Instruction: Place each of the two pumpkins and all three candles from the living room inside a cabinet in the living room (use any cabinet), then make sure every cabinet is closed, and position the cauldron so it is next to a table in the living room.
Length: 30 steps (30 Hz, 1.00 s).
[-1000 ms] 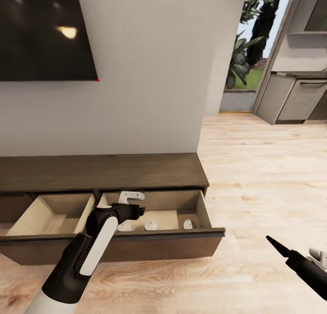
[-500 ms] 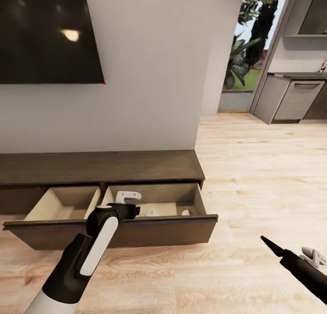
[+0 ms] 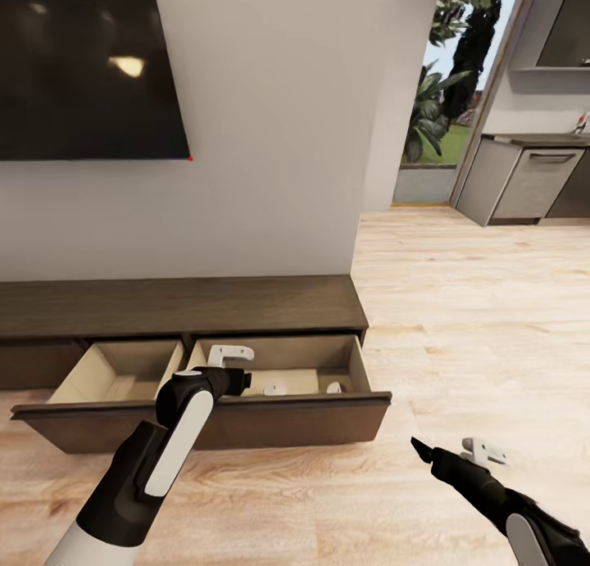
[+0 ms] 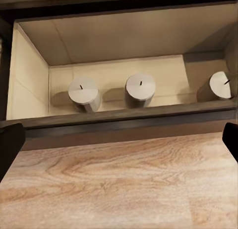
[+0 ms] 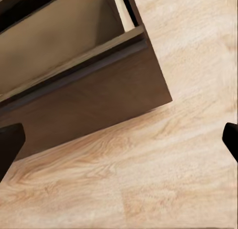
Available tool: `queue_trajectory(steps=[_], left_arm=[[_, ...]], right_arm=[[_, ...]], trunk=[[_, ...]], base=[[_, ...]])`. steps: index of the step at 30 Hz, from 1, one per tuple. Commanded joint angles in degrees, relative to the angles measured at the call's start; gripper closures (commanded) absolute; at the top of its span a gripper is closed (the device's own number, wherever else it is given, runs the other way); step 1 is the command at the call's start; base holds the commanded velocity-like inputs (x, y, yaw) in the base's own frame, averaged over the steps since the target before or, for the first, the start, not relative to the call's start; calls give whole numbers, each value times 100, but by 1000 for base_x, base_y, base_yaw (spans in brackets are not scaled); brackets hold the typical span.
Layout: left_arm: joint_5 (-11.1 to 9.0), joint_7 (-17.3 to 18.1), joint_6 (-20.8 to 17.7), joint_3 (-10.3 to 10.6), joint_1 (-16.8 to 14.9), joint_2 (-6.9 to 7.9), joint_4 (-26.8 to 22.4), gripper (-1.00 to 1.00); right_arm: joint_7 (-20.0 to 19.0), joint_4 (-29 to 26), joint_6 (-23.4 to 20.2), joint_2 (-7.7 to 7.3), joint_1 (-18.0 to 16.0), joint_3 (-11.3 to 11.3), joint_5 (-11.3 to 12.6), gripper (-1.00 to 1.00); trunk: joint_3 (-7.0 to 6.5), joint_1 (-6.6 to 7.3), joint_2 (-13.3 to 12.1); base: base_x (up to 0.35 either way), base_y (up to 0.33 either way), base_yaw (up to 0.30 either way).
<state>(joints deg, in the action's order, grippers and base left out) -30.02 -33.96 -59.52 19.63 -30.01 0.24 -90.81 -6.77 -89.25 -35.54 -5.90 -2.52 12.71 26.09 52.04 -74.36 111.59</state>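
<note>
With three candles (image 4: pixel 83 94) lined up along the drawer's front wall, next: shut cabinet (image 3: pixel 188 304) drawers. Left end effector (image 3: pixel 238 368) & right end effector (image 3: pixel 467 455): both wide, empty.

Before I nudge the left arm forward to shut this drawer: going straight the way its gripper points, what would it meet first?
Probably the top edge of the open drawer's front panel; the left gripper points forward and down, though depth is unclear.

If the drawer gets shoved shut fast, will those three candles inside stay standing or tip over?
The candles look short and wide, standing upright on flat bases, so they probably resist tipping. They look rigid and may slide on the smooth drawer floor instead. If one did fall, its round side would likely let it roll.
</note>
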Motion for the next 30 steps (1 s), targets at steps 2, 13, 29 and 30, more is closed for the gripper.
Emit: queue_trajectory(steps=[2, 13, 29, 30], left_arm=[[-50, -48, 125, 10, -5, 7, 48, -100], [15, -42, 1760, 29, 513, 86, 1052, -100], [25, -35, 3347, 86, 581, 311, 2114, -100], [24, -34, 3505, 92, 584, 341, 2180, -100]], right_arm=[[374, -4, 73, 1, -12, -307, 5, -100], [801, 47, 218, 51, -28, -844, -49, -100], [916, 612, 963, 81, -42, -1152, -59, -100], [922, 708, 1019, 106, -48, -1193, -59, -100]], trunk=[[-38, 45, -79], [-136, 155, -280], [-136, 155, -280], [-136, 155, -280]], base=[[-1, 0, 60], [0, 0, 15], [0, 0, 0], [0, 0, 0]])
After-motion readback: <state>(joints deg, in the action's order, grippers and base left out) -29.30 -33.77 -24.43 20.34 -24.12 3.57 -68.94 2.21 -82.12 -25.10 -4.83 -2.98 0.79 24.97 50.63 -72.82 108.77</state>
